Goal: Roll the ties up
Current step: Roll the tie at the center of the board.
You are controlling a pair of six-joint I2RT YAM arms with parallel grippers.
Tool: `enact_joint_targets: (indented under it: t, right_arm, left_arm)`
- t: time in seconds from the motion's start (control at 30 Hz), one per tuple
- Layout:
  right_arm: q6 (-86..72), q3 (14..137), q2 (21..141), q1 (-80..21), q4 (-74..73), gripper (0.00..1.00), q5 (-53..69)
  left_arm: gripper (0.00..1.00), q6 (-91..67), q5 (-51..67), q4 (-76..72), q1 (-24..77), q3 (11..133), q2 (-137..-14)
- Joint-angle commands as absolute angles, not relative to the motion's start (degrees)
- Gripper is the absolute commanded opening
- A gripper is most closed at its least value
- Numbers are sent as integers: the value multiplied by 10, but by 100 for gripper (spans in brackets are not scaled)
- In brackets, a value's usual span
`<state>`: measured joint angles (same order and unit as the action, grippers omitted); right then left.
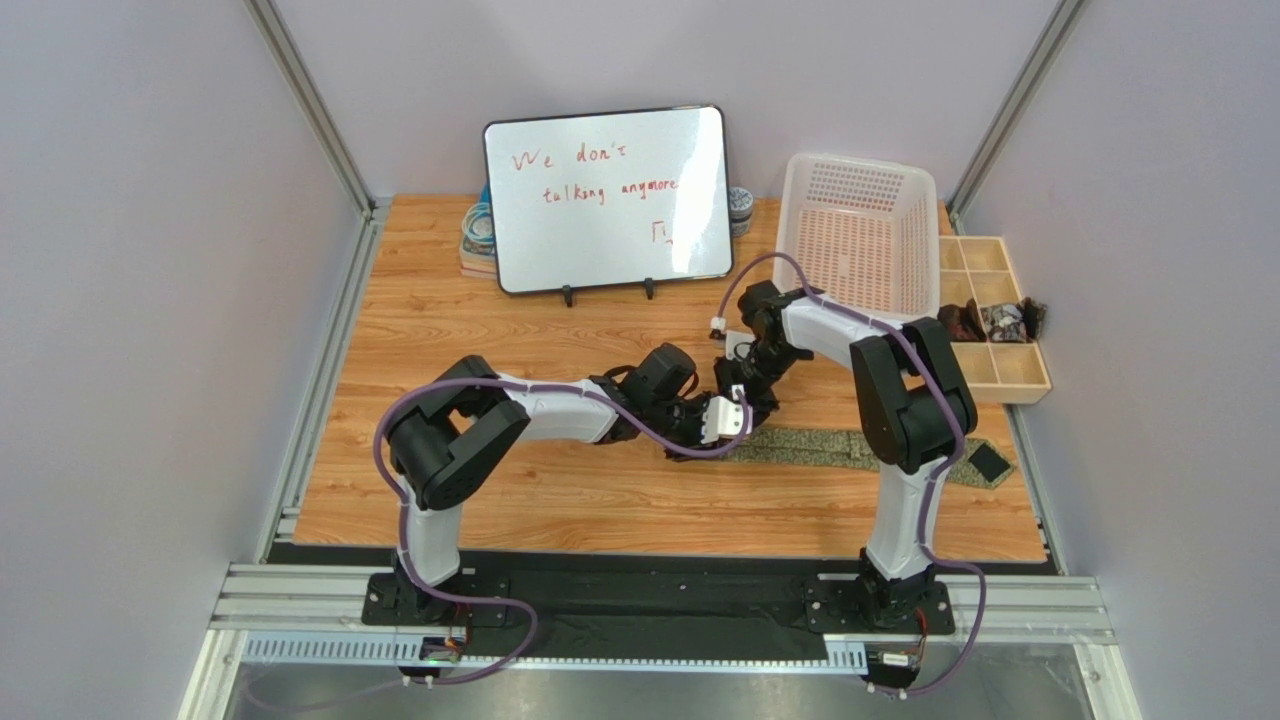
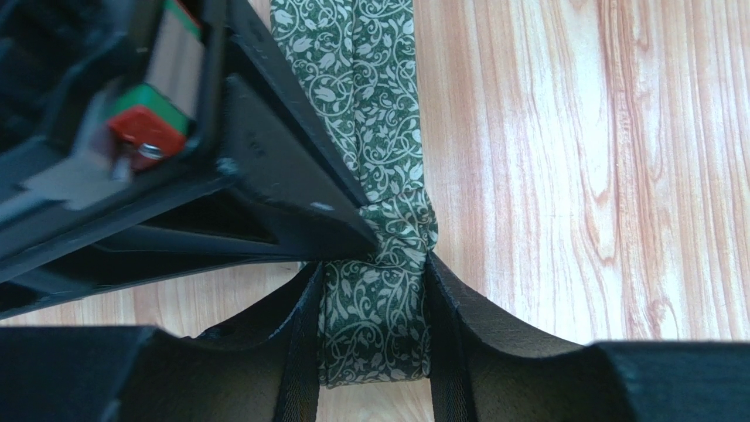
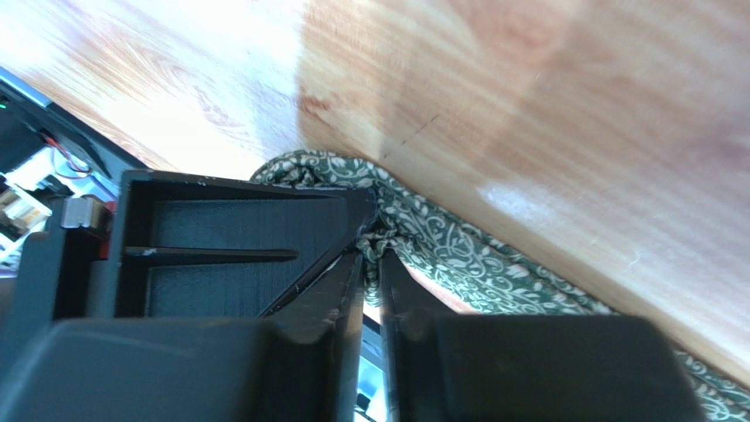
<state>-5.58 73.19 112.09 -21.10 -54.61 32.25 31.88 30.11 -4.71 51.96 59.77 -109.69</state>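
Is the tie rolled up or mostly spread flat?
Mostly spread: the tie lies flat along the table; only its end at the left gripper is bunched.

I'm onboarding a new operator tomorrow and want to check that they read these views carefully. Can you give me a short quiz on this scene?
1. True or false: the tie lies inside the white basket.
2. The tie's pattern is: A) stripes, B) pale leafy vines on green, C) polka dots.
3. Fill in: in the left wrist view, the tie runs ___ the two fingers of the left gripper.
Key: 1 false; 2 B; 3 between.
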Motion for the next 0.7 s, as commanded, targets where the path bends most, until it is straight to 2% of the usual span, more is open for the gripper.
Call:
enact_joint_targets:
  t: [0.0,0.13,0.5,0.67]
  right_arm:
    - [-46,758,1120,-192,-524,24,344]
    - [-47,739,1109,-180,-536,34,352]
    - [-65,737,1143,-179,-535,33,437]
    - [-46,737,1127,-178,-558,35,432]
  left_arm:
    - [24,321,309,22,526,583,-1093]
    - [24,317,307,19,526,583,-1094]
    - [24,308,302,21,524,589,-1102]
    - [24,304,302,23,519,589,-1103]
